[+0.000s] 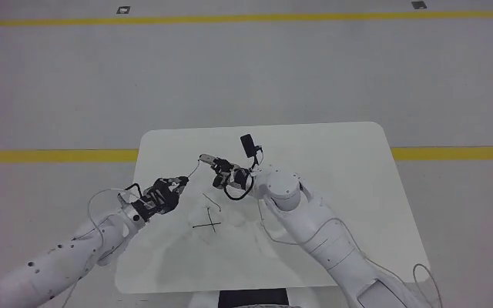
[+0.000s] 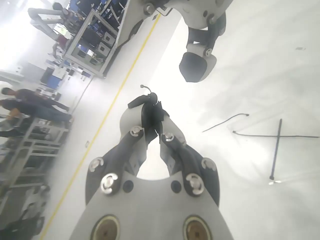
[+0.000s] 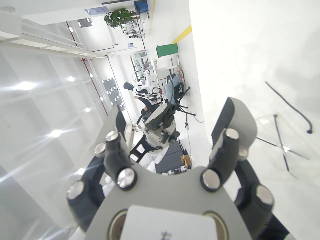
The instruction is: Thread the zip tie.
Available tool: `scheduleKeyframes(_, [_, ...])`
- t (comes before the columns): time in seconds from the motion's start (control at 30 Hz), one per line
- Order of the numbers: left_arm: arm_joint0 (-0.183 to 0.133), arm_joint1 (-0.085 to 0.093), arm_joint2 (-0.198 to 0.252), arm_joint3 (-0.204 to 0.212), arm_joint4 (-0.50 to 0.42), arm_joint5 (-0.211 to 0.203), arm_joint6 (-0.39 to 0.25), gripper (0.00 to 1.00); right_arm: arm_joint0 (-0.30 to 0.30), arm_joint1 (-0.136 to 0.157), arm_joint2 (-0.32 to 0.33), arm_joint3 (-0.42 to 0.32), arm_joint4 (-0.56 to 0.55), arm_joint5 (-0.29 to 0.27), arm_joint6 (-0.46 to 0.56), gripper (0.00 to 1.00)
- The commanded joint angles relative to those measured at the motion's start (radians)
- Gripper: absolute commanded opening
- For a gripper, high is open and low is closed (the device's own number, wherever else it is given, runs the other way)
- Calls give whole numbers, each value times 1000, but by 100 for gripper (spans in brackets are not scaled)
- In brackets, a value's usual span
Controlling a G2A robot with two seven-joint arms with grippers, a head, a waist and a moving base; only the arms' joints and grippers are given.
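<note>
We grip the zip tie (image 1: 191, 169) in our closed left hand (image 1: 177, 185) above the worktop (image 1: 339, 154), its long axis pointing straight toward our right hand (image 1: 206, 160), which faces it, fingers spread apart, close beyond the free tip.

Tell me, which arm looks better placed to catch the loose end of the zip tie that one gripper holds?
Right, probably. The left gripper is shut on the zip tie, so it is busy. The right gripper is open and faces it, with the tie's free end close by.
</note>
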Motion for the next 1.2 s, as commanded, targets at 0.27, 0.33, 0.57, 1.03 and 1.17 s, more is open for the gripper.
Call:
scheduleKeyframes(0.27, [22, 25, -62, 69, -181, -343, 157, 0, -64, 23, 31, -77, -166, -127, -122, 100])
scheduleKeyframes(0.33, [25, 25, -67, 72, -186, -337, 137, 0, -64, 23, 31, -77, -166, -127, -122, 100])
scheduleKeyframes(0.57, [25, 25, -67, 72, -186, -337, 137, 0, -64, 23, 31, -77, -166, -127, -122, 100])
scheduleKeyframes(1.03, [4, 29, 58, 29, -628, -429, 239, 0, -64, 23, 31, -77, -166, -127, -122, 100])
scheduleKeyframes(1.17, [-41, 52, 131, 11, -704, -429, 233, 0, -64, 23, 31, -77, -166, -127, -122, 100])
